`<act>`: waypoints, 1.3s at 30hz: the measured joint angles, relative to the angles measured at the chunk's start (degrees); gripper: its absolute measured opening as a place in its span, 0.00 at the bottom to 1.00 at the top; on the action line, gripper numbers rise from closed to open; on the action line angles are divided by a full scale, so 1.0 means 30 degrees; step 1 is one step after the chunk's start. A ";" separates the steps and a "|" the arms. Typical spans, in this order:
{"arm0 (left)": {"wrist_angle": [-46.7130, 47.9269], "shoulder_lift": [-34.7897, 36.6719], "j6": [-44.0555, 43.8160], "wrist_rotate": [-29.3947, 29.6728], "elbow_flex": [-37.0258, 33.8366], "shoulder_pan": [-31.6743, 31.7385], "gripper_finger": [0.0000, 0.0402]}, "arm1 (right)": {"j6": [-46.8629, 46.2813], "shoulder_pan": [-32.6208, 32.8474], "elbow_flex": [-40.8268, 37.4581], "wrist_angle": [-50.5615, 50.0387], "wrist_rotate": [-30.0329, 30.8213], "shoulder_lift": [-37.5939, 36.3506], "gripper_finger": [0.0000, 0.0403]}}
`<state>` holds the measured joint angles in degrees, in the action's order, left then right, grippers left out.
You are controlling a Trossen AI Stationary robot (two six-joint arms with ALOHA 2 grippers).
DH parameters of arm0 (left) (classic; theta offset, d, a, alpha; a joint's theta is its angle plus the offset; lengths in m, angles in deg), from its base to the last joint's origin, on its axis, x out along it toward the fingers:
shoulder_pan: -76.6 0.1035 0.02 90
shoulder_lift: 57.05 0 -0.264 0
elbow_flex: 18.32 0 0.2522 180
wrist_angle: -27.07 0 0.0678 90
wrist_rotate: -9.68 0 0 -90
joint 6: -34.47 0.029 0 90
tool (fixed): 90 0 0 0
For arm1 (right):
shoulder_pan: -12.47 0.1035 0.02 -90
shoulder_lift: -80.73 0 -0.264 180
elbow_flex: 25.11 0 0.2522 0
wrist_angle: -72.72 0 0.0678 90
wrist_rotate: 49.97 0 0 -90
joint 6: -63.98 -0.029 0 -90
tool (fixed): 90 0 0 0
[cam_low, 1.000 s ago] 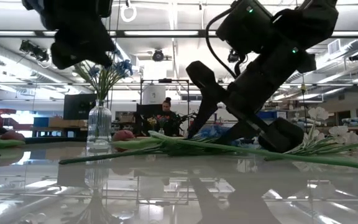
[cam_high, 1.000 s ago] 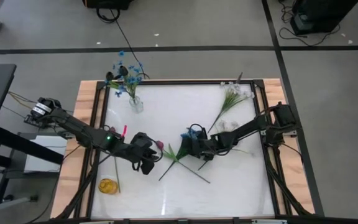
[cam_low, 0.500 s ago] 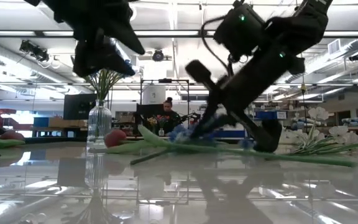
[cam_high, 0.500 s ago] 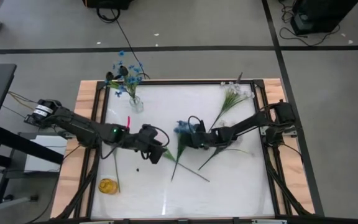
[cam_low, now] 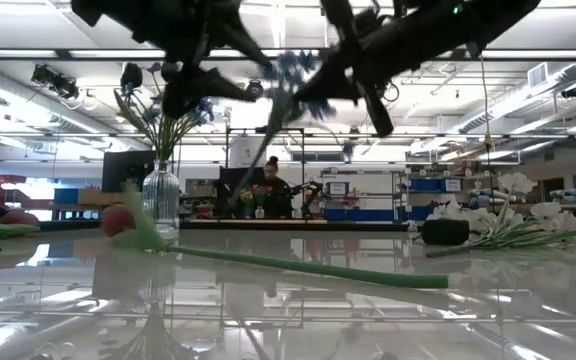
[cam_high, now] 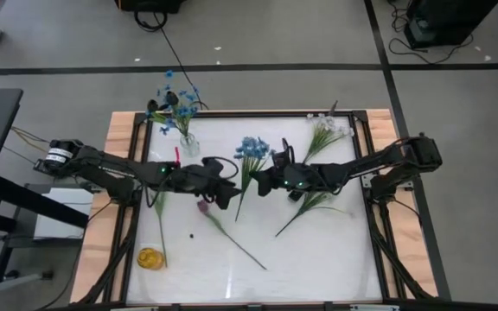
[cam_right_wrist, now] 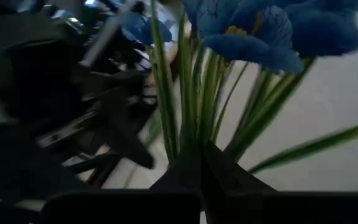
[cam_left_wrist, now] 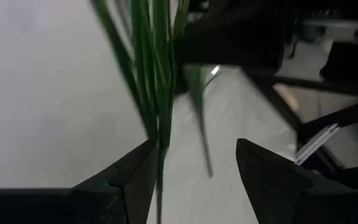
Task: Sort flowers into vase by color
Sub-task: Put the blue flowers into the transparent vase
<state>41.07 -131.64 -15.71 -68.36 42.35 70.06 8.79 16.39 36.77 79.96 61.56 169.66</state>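
Right gripper (cam_high: 262,180) clamped on blue flower (cam_high: 251,149) stems, raised right of glass vase (cam_high: 188,143), left gripper (cam_high: 229,194) half open beside the stems, gripping nothing

My table (cam_high: 258,276) is a white glossy top in a wooden frame, filling the middle of the high view. On it, upper left, stands a glass vase (cam_high: 188,143) with blue flowers. A pink tulip (cam_high: 204,207) lies left of centre, its stem running toward the lower middle. White sprays (cam_high: 322,134) lie at the upper right. A small yellow object (cam_high: 150,257) sits at the lower left.
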 joint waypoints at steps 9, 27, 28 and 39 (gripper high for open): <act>-0.2365 -0.0161 0.1641 -0.0919 0.0000 0.1663 0.54 | 0.5506 -0.0442 0.0635 0.0680 -0.1111 -0.1325 0.00; -0.4084 0.0571 0.5457 -0.0379 -0.0007 0.2755 0.04 | 0.9428 -0.1012 0.1304 0.0771 -0.3116 -0.1608 0.18; -0.4107 0.0888 0.5656 0.0298 -0.0007 0.2835 0.03 | 0.9467 -0.1011 0.1304 0.0714 -0.2990 -0.1707 0.20; -0.1863 0.5112 1.1013 0.7015 -0.0075 0.2808 0.03 | 1.1024 -0.1315 0.1290 -0.1674 -0.2230 -0.4347 0.31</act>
<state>35.48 -116.30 17.33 -47.31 42.13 78.48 41.86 12.44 40.64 74.93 54.87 156.62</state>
